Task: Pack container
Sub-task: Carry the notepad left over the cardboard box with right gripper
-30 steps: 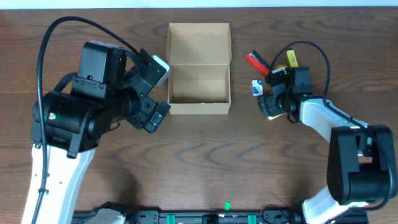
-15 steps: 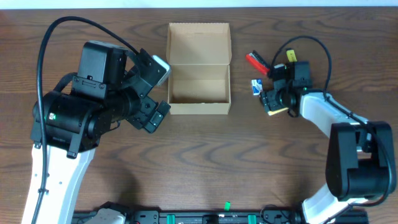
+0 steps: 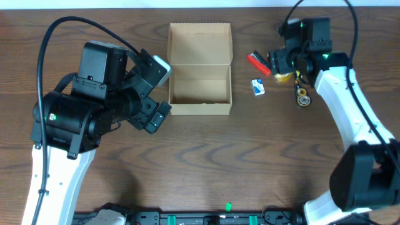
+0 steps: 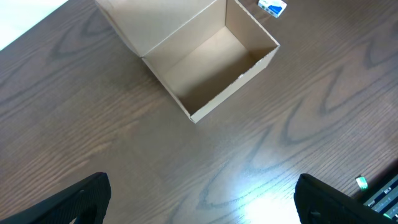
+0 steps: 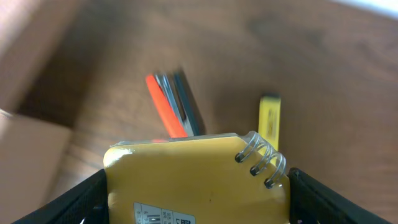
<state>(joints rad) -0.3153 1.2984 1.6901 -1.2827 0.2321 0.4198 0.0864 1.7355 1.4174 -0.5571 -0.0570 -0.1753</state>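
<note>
Grips yellow notepad (image 5: pixel 193 180) in right gripper (image 3: pixel 281 67), 3 o'clock from box (image 3: pixel 200 109). Holds left gripper (image 4: pixel 202 204) spread wide, 9 o'clock from box. Shows box open, flap back, 12 o'clock on table (image 3: pixel 206 169).

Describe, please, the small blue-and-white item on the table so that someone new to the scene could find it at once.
Find the open cardboard box on the table and look just right of it. The blue-and-white item lies on the bare wood there, near a red item but apart from it. It alone is white with a blue patch.
</note>
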